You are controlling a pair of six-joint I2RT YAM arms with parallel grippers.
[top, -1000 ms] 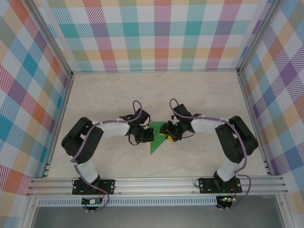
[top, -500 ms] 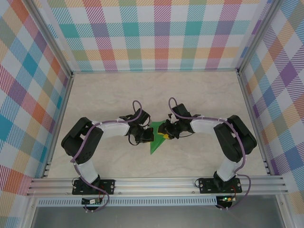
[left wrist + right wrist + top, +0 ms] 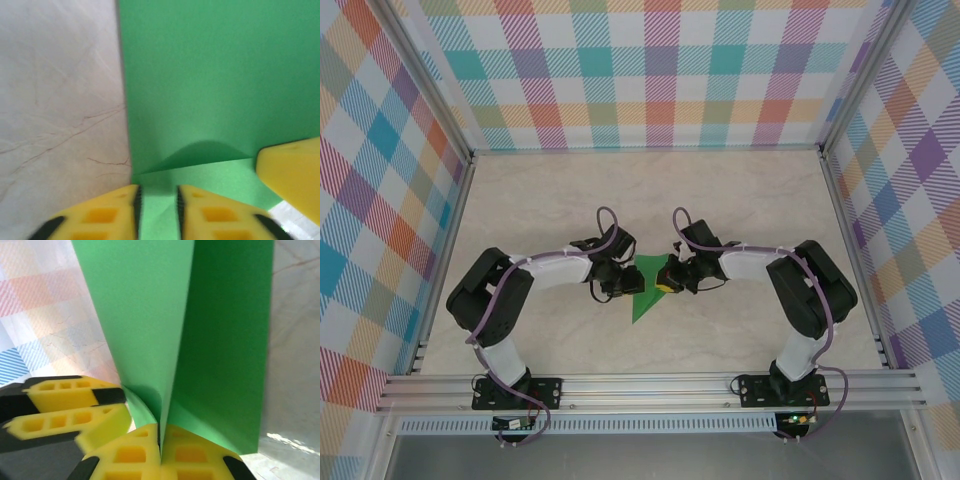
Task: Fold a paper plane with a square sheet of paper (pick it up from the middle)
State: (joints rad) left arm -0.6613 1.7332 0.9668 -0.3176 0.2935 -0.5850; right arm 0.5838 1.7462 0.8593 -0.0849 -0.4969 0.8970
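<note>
Folded green paper [image 3: 642,305], lying on the desk [image 3: 740,200] midway between the two arms. From the top external camera it appears as a narrow triangle, its point directed toward the near edge and its wider end visible between the two pincers. In the left wrist view the paper [image 3: 210,75] has a straight left edge against the pale marbled desk [image 3: 60,100], and a lighter flap crosses its lower part. In the right wrist view the paper [image 3: 150,315] rises as two panels that meet along a sharp crease.

Right pincer [image 3: 668,280]: its yellow fingers are pressed together [image 3: 161,432], with the crease of the paper clamped in the seam between them. One of its fingers also enters the right of the left wrist view [image 3: 290,175], touching or just over the flap.

Left pincer [image 3: 617,283]: placed at the left side of the paper, close to the right pincer. Its fingertips stand nearly together [image 3: 156,192], with green paper showing in the narrow gap; they are not clamping it. It is also seen from the right wrist [image 3: 120,402], just beside the raised panel.

Surround: plaid walls [image 3: 660,70] on three sides.
</note>
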